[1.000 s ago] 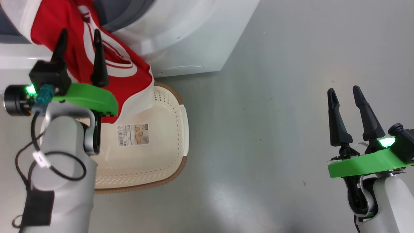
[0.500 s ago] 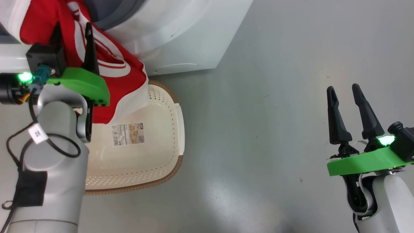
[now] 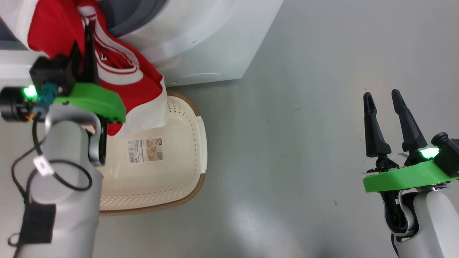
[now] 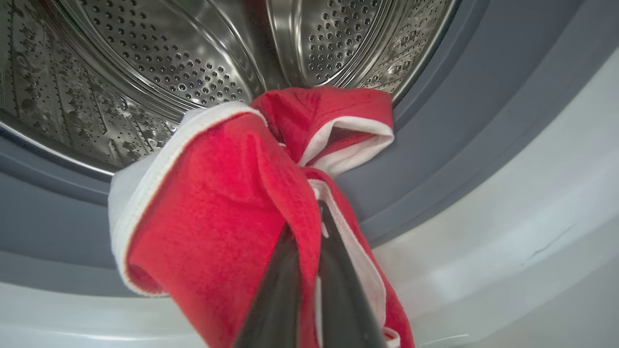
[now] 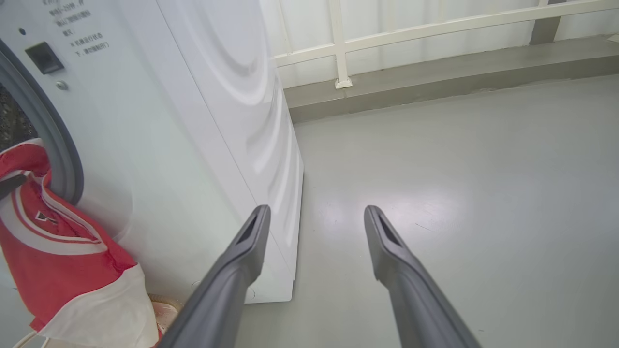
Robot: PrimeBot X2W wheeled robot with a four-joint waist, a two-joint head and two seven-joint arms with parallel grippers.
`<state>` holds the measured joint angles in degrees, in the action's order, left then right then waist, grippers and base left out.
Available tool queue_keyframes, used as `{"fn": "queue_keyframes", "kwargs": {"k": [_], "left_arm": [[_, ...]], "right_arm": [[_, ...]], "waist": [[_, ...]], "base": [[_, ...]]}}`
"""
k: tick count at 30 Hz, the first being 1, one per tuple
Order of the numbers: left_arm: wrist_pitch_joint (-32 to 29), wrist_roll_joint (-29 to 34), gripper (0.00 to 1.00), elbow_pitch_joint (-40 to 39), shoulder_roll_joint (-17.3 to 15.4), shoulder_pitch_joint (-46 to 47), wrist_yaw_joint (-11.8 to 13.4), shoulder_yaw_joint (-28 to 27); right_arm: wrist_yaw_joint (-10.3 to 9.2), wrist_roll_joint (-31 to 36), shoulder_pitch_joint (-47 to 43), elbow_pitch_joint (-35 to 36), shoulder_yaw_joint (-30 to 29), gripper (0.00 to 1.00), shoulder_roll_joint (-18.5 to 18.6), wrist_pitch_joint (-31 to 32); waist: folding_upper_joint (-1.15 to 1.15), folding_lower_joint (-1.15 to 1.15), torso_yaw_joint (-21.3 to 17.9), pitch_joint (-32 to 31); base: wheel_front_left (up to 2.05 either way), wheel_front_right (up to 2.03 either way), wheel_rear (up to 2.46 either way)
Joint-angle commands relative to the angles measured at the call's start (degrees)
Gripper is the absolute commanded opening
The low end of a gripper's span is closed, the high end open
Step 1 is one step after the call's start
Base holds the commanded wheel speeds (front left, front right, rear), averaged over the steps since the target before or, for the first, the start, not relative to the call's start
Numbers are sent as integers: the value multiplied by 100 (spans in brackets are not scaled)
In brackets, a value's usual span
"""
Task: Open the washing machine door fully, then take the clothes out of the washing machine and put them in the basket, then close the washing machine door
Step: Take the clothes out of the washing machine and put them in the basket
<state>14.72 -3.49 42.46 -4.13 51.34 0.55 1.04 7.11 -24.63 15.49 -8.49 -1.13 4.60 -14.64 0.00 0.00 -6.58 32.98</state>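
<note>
Clothes point(image 4: 217, 203) clamped in left jaws, at washing machine opening.

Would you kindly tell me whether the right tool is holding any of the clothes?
No, the right tool stands open over bare floor, away from the clothes.

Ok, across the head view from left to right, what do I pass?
First the left gripper, shut on the clothes → basket → bare grey floor → right gripper, open. The washing machine spans too much of the top to place.
</note>
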Motion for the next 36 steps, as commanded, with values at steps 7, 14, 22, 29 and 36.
{"fn": "queue_keyframes", "kwargs": {"k": [7, 14, 22, 29, 36], "left_arm": [[28, -8, 0, -758, -68, -1072, 2, -140], [28, -36, 0, -1005, 24, -1816, 47, -118], [28, -89, 0, -622, 98, -2239, 5, 87], [28, -171, 0, 41, 117, -2068, -87, 257], [28, -232, 24, 641, 121, -1704, -117, 235]], "right_arm": [[37, 50, -145, 138, 91, 100, 12, -36], [37, 55, -167, 144, 72, 100, 43, -36], [37, 40, -131, 143, 109, 100, 59, -36], [37, 23, -63, 166, 110, 100, 56, -36], [37, 10, -6, 193, 90, 100, 31, -36]], "waist": [[0, 0, 62, -102], [0, 0, 145, -119], [0, 0, 132, -57], [0, 0, 53, 109], [0, 0, -36, 310]], "base": [[0, 0, 0], [0, 0, 0], [0, 0, 0], [0, 0, 0], [0, 0, 0]]}}
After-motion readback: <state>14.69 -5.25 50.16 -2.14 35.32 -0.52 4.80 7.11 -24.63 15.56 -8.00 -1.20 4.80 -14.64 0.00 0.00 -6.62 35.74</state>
